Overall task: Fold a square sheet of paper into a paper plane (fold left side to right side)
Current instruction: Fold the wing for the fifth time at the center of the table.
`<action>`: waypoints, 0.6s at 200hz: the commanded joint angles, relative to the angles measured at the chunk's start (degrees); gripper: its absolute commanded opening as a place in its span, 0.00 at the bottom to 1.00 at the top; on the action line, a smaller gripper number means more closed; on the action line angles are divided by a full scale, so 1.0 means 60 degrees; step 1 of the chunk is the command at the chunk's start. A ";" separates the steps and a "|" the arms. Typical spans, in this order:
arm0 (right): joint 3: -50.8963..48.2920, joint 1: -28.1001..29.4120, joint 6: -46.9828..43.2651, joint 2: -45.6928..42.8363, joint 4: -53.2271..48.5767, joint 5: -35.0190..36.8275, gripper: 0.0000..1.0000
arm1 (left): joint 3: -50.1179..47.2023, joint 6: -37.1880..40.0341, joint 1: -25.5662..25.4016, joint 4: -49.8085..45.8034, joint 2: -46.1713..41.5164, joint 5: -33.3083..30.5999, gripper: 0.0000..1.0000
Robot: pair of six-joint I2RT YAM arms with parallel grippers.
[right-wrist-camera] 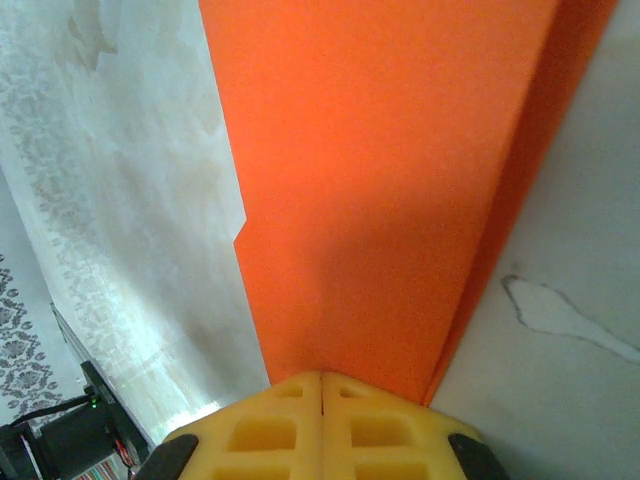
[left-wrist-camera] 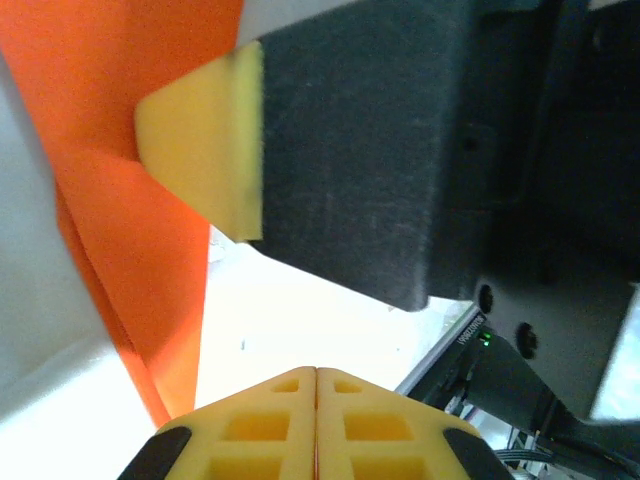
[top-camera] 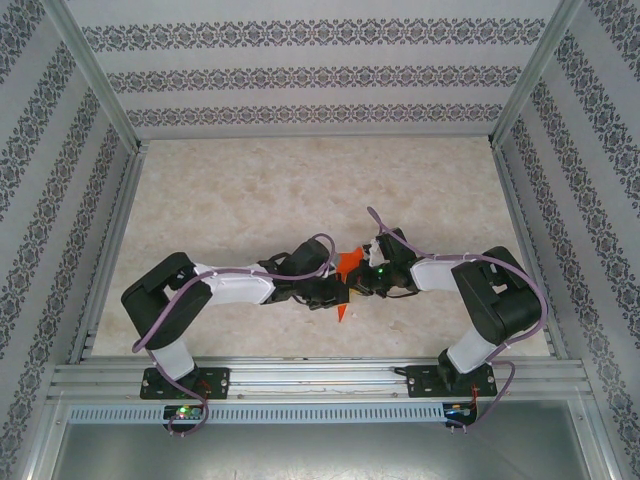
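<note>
The orange sheet of paper [top-camera: 350,264], folded and creased, lies on the table between the two arms, with a pointed tip [top-camera: 342,315] toward the near edge. My right gripper [right-wrist-camera: 322,378] is shut against its middle, and the sheet [right-wrist-camera: 380,180] spreads away from the yellow fingertips. In the left wrist view the paper [left-wrist-camera: 120,210] runs down the left side, with a yellow pad [left-wrist-camera: 200,150] of the right gripper against it. My left gripper [left-wrist-camera: 318,372] is shut beside the paper, with nothing showing between its tips. Both grippers [top-camera: 335,292] [top-camera: 368,276] meet mid-table.
The pale speckled table [top-camera: 250,190] stretches away behind the arms to patterned walls [top-camera: 300,75] on three sides. An aluminium rail [top-camera: 320,375] carries both arm bases along the near edge.
</note>
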 commanded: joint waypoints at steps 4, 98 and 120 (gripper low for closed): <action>-0.0453 -0.0057 -0.0296 0.0509 -0.1218 0.1016 0.00 | -0.0075 0.0084 -0.0011 -0.0493 -0.0173 0.0356 0.08; -0.0372 -0.0042 -0.0344 0.0501 -0.1396 0.1140 0.00 | -0.0223 -0.0018 -0.0232 0.0079 0.0461 0.0728 0.03; -0.0372 -0.0028 -0.0339 0.0509 -0.1436 0.1170 0.00 | -0.0257 -0.0059 -0.0247 0.0175 0.0551 0.0759 0.03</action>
